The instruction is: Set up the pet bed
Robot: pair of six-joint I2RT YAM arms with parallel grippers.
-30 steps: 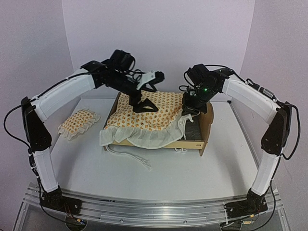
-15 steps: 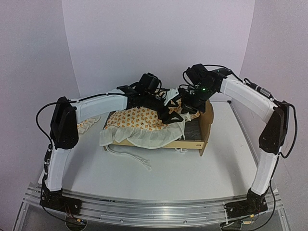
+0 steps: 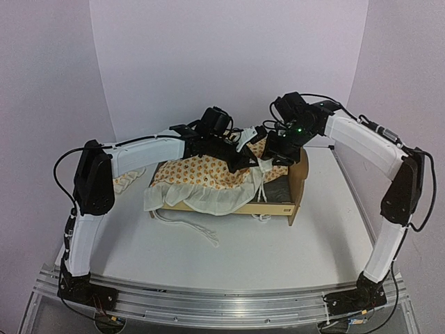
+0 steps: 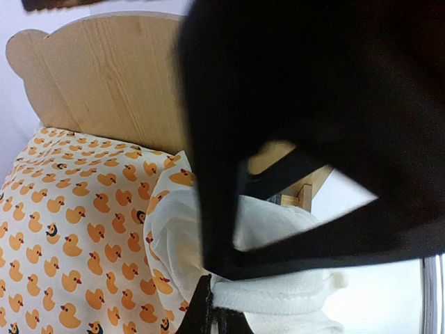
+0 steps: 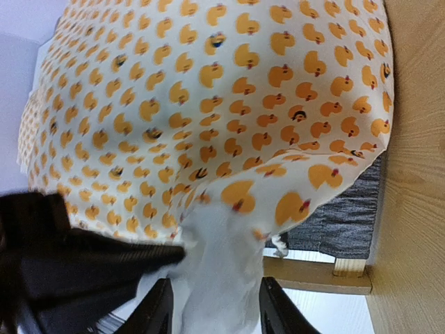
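Top view: bright, even diffuse light; only faint soft shadows on bench; slight glare on rail. Left wrist: pet bed wood grain sharp, black shape near lens blurred. Right wrist: duck-print cushion sharp, lower-left dark mass smeared.

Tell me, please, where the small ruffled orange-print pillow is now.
In the top view the pillow lies on the white table, left of the plywood pet bed, partly behind the left arm.

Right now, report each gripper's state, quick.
Left gripper: shut on the white ruffle of the duck-print cushion.
Right gripper: open, that ruffle between its fingers.
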